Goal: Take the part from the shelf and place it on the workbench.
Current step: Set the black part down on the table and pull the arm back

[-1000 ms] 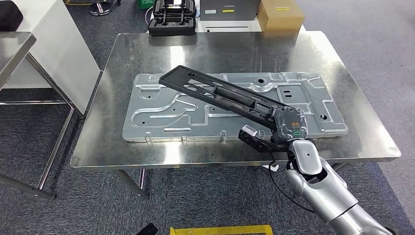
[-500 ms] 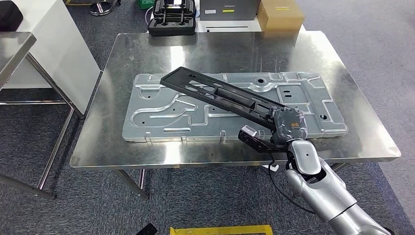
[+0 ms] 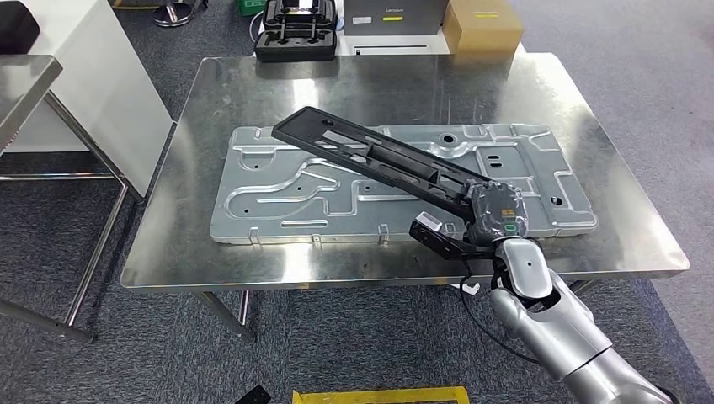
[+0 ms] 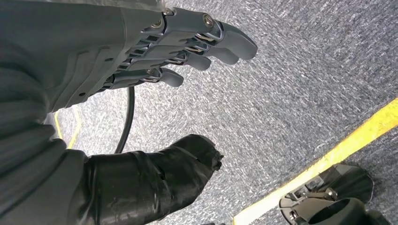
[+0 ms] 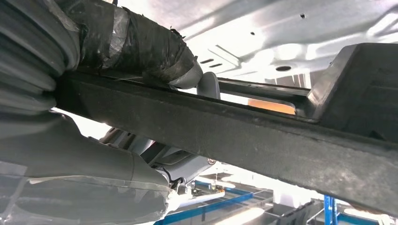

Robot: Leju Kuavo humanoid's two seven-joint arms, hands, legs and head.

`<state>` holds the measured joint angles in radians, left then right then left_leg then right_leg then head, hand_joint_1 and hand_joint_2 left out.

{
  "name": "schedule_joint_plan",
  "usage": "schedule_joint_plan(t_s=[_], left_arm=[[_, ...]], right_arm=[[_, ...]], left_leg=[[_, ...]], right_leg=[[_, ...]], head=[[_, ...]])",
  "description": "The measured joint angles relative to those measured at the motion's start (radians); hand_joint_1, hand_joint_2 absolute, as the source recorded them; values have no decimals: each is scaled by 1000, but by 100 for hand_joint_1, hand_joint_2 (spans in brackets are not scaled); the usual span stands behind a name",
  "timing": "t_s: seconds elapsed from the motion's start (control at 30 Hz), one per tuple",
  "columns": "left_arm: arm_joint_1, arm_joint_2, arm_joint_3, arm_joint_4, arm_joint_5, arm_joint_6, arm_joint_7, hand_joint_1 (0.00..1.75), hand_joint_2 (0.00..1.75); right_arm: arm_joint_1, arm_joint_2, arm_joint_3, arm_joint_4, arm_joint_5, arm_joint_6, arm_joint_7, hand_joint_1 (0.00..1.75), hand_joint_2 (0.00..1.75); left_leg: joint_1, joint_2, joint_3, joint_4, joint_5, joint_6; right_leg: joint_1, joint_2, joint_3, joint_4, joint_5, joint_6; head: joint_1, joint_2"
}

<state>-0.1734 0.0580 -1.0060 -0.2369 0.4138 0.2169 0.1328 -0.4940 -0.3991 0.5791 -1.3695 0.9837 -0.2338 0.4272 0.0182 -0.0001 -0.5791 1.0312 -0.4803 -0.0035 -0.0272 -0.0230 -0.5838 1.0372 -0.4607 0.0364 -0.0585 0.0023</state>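
A long black plastic part (image 3: 379, 160) slants across the workbench (image 3: 581, 109), its far end raised over a large stamped metal panel (image 3: 278, 194). My right hand (image 3: 492, 215) grips the part's near end at the bench's front right. In the right wrist view the black part (image 5: 263, 136) runs across the picture, with my taped thumb (image 5: 141, 47) on one face and the other fingers wrapped around the opposite side. My left hand (image 4: 187, 51) hangs over grey carpet with its fingers apart and nothing in it.
A black case (image 3: 299, 29), a grey box (image 3: 396, 15) and a cardboard box (image 3: 482, 23) stand behind the bench. A white cabinet (image 3: 93, 76) and another steel table (image 3: 21, 88) are at the left. Yellow floor tape (image 3: 379, 394) runs below the bench's front edge.
The part's far end has swung slightly left and toward the far side over the panel. My right hand has barely shifted.
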Motion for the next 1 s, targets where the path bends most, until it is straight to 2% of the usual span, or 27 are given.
schedule_joint_plan(t_s=[1.0], left_arm=[[-2, 0, 0, 0, -12, -3, 4, 0, 175]], right_arm=[[-11, 2, 3, 11, -11, -1, -6, 175, 175]], left_leg=[[0, 0, 0, 0, 0, 0]], right_leg=[[0, 0, 0, 0, 0, 0]], head=[[0, 0]])
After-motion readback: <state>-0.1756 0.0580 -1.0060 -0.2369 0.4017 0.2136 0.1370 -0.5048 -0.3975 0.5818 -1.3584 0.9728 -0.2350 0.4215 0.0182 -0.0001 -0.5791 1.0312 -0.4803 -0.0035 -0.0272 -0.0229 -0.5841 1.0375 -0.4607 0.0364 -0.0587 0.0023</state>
